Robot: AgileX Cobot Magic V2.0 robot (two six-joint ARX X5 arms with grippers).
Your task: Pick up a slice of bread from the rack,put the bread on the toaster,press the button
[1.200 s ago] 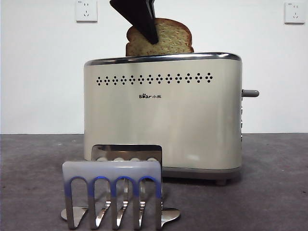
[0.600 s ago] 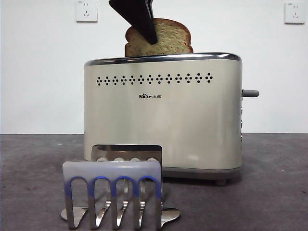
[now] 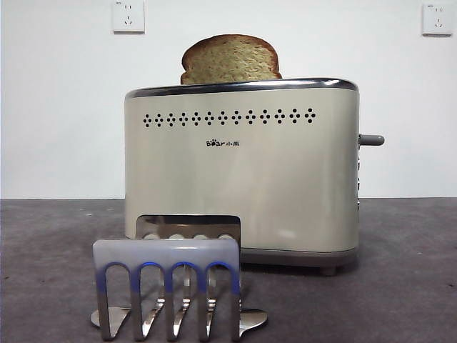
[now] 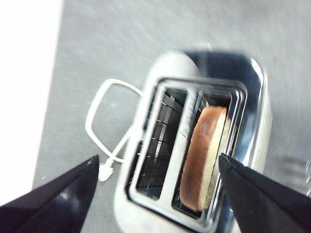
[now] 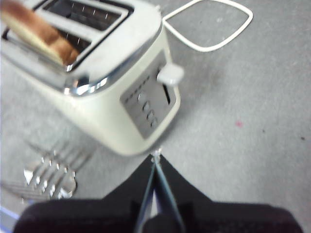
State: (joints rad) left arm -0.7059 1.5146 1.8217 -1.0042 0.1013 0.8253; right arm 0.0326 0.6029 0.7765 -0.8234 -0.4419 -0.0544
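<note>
The slice of bread [image 3: 228,58] stands upright in a slot of the cream toaster [image 3: 243,171], its domed top above the chrome rim. In the left wrist view my left gripper [image 4: 158,160] is open and empty above the toaster [image 4: 146,131], its jaws spread either side of the bread [image 4: 204,155], not touching it. My right gripper [image 5: 156,156] is shut and empty, a little off the toaster's narrow end [image 5: 146,109], where the button [image 5: 170,74] sticks out. The button [image 3: 371,138] is up. The rack [image 3: 168,286] stands in front of the toaster. No gripper shows in the front view.
A white power cord [image 4: 104,126] loops on the grey table behind the toaster; it also shows in the right wrist view [image 5: 209,29]. The rack [image 5: 48,172] lies near the toaster's long side. Two wall sockets [image 3: 128,16] are on the white wall.
The left gripper has let go of the bread and risen out of the front view. The bread has settled slightly lower and to the left in the slot.
</note>
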